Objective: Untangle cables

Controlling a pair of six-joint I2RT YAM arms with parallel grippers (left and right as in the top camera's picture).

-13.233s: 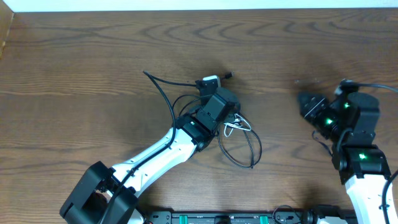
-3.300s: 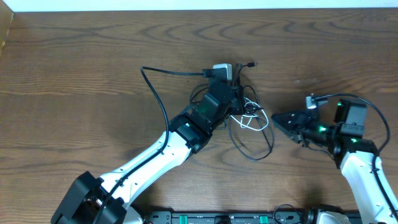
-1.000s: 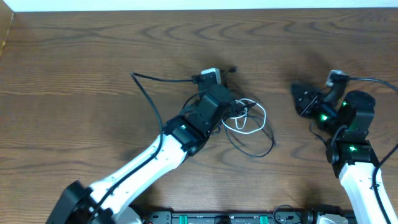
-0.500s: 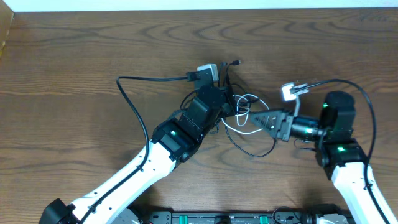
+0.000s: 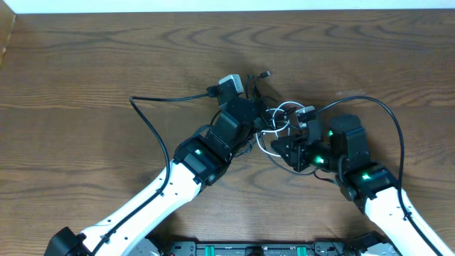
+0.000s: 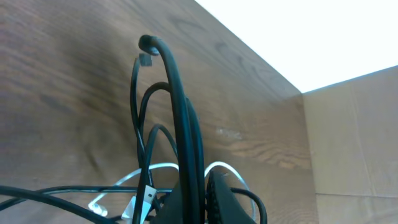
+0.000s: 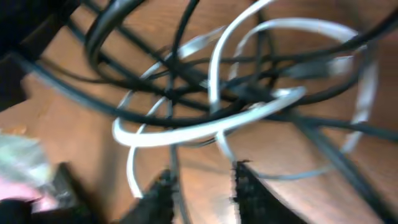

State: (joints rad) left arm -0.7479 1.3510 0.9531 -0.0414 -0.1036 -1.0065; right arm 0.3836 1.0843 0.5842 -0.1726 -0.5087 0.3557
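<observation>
1. Overhead view: left gripper (image 5: 261,118) & right gripper (image 5: 279,147) were close together, mid-table
2. Left fingers clamped on thin black flexible cables (image 6: 176,93), held raised there, prob. to anchor the knot
3. Right fingers (image 7: 245,183) apart, just over looped white cable (image 7: 205,132), prob. to pick it out
4. Dark brown wood-grain table (image 5: 106,43); beige panel (image 6: 354,137) at far edge

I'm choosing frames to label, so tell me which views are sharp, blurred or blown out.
Overhead: sharp, evenly lit, cables clear against the table. Left wrist: cables sharp, but the upper right is blown out white. Right wrist: motion-blurred, white cable smeared, fingertips soft.
</observation>
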